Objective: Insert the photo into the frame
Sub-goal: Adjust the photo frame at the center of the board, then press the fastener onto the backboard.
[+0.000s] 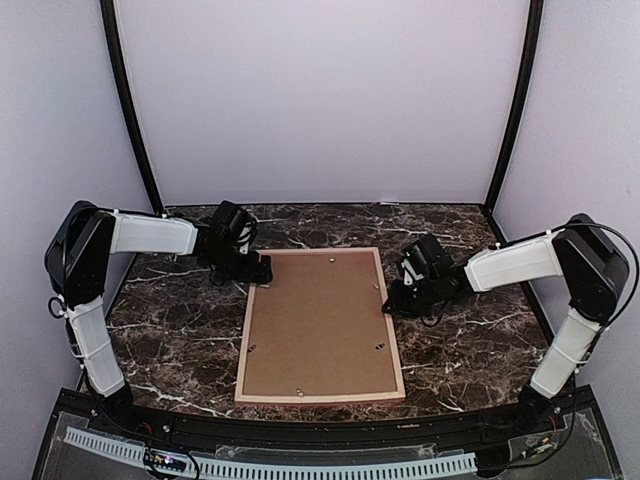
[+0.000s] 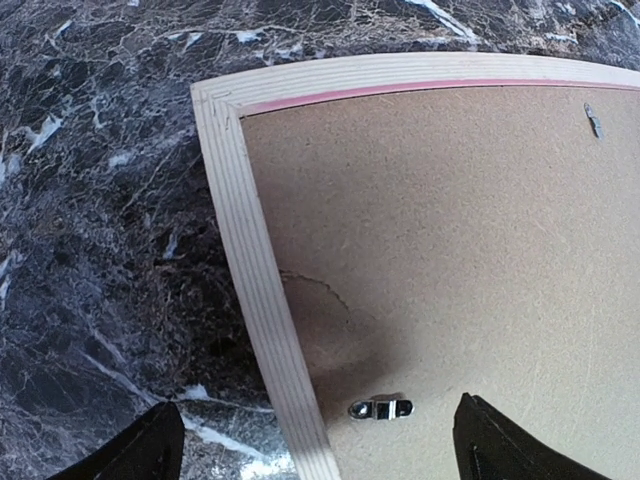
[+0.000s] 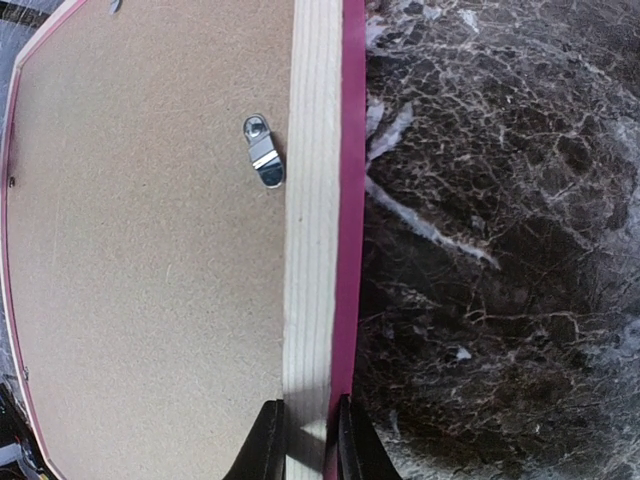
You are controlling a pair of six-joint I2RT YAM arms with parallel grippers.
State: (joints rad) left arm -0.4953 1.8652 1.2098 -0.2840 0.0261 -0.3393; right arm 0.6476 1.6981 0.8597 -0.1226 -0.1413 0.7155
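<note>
Frame (image 1: 245,345) lies back-up mid-worktop, one short rail close to the near edge, backing board (image 1: 320,320) showing. My right hand (image 3: 310,445) pinches its right rail. My left hand (image 2: 320,450) hangs open astride the left rail.

Dark marble table (image 1: 480,350), pale lilac walls (image 1: 320,100)

light bright, even | soft shadow on backing board (image 2: 450,250) | frame (image 2: 245,250) bowed in wrist views | focus sharp
</note>
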